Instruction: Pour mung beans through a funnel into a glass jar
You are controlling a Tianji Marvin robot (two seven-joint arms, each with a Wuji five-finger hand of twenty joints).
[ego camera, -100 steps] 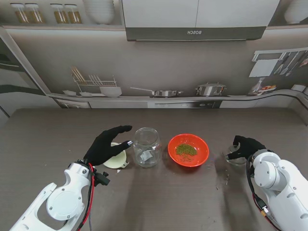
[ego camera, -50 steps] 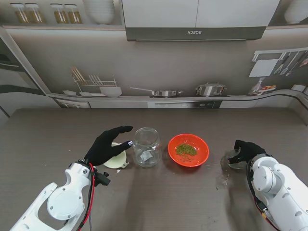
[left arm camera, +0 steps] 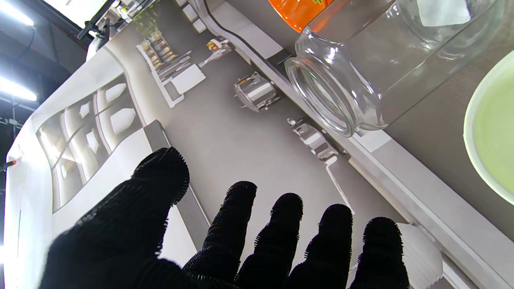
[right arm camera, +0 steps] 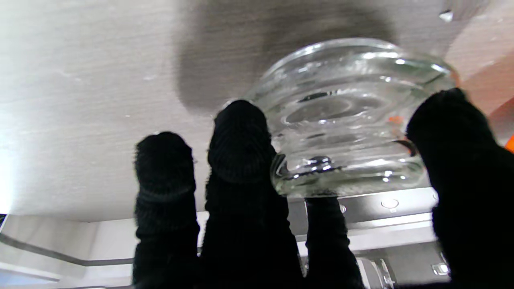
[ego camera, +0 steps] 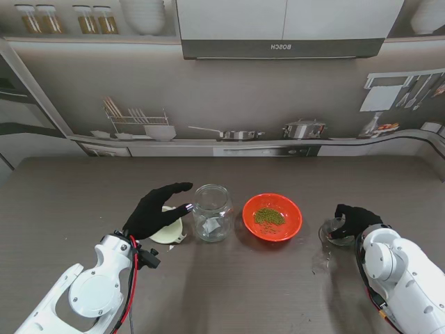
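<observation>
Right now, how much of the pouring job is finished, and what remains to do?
Done: the glass jar stands open; its glass lid lies on the table under the right hand, fingers around it. In hand: the open left hand hovers over the funnel, not gripping it. Left: funnel into jar, then pour the mung beans, all in the red bowl.

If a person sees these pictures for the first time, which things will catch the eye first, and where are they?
The red bowl with a small heap of green mung beans stands out at the middle of the table. Just to its left stands the empty glass jar, lid off, with the black-gloved left hand spread open over the pale funnel beside it. Far right, the right hand closes around a glass lid on the table.
</observation>
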